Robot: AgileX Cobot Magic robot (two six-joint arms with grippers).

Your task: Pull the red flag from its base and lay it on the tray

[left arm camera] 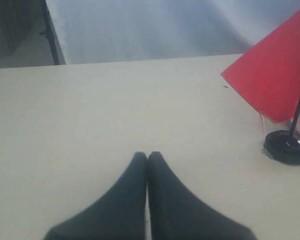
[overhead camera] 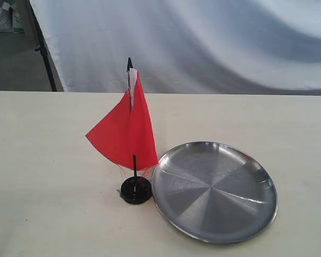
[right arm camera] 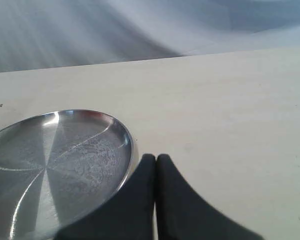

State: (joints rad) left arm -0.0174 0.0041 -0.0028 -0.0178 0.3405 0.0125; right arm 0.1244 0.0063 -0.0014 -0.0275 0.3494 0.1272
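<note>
- red flag (overhead camera: 125,134): upright on its thin black pole, seated in the base; the cloth hangs on both sides of the pole.
- base (overhead camera: 136,190): black disc on the desk (overhead camera: 43,171), just beside the tray's left rim. It may be touching the rim, but the view is unclear.
- tray (overhead camera: 214,190): steel, flat on the desk, right of the flag.
- left pincer (left arm camera: 147,157): tips pressed together, gripping nothing, left of the flag and well apart from it.
- right pincer (right arm camera: 156,159): tips pressed together, gripping nothing, near the tray's right rim.
</note>
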